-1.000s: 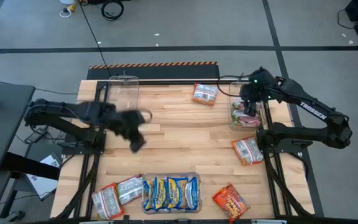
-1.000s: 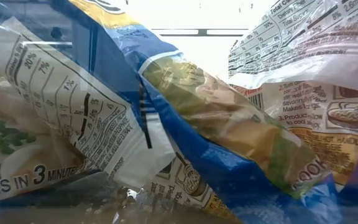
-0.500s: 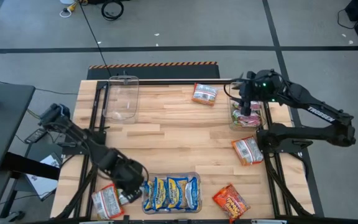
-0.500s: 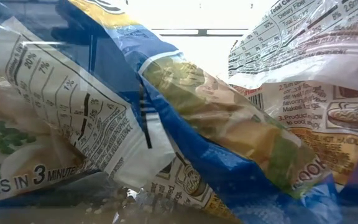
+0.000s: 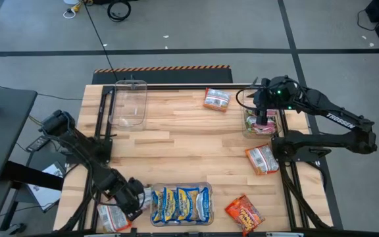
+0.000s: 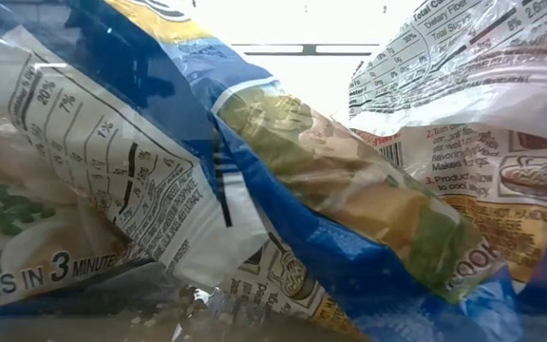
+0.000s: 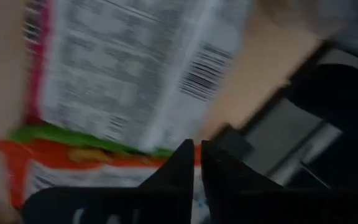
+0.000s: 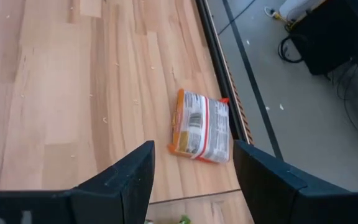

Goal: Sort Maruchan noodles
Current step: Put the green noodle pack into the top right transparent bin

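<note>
Here the left hand (image 5: pixel 131 199), its fingers closing to a narrow gap, is poised right over two loose noodle packets (image 5: pixel 114 212) at the bench's (image 5: pixel 189 141) near left corner. The right hand (image 5: pixel 262 117), partly open, is held over the far-right bin (image 5: pixel 248 128).

You get even, bright light over the desk (image 5: pixel 189 141) from above, with only soft shadows. At desk height, white glare blows out the room behind the packets (image 6: pixel 330 180), which are sharp enough to read. The left wrist picture is smeared; its packet (image 7: pixel 135 68) print is unreadable.
</note>
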`<state>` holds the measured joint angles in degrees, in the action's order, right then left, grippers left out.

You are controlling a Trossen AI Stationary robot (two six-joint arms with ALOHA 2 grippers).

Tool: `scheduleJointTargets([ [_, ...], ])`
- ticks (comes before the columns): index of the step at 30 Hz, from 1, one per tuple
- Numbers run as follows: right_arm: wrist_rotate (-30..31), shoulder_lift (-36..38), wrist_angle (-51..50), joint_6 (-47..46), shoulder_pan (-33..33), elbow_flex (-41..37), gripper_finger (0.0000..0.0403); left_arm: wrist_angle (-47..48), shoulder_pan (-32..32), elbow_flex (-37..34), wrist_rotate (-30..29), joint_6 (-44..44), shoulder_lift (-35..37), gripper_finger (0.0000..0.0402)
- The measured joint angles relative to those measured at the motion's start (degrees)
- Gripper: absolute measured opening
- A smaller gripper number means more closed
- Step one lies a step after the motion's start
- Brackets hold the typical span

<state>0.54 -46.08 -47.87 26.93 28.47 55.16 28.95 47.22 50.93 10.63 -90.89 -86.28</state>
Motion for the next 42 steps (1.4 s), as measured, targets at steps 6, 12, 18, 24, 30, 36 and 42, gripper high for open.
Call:
scheduleJointTargets([
  [6, 0.47, -0.01, -0.67, -3.25, 0.02, 0.0, 0.0222, -0.09, -1.7, -5.25, -2.24, 5.59, 0.02, 0.0016],
  [12, 0.45, -0.03, -0.77, -6.58, -1.74, 0.0, 0.022, 0.1, -14.15, -7.2, -1.43, 23.47, 0.56, 0.0016],
  [18, 0.72, -0.48, -0.82, -10.76, -5.32, 0.0, 0.022, 0.2, -33.86, -6.96, -3.33, 41.18, 0.61, 0.0016],
  [24, 0.48, -3.14, -0.87, -12.81, -9.32, 0.0, 0.022, 0.85, -47.55, -1.86, -4.16, 52.67, 0.4, 0.0016],
  [30, -1.56, -9.43, -2.1, -17.56, -17.1, 0.0, 0.0219, 4.1, -45.94, 2.81, -1.69, 59.35, 0.42, 0.0016],
  [36, -1.7, -16.53, -2.11, -25.12, -29.3, 0.0, 0.0219, 3.96, -39.88, 2.79, -12.85, 65.98, 0.01, 0.002],
  [42, -4.9, -20.81, -2.88, -40.01, -45.06, 0.0, 0.0217, 1.92, -39.01, 2.79, -19.0, 75.21, 0.02, 0.0071],
])
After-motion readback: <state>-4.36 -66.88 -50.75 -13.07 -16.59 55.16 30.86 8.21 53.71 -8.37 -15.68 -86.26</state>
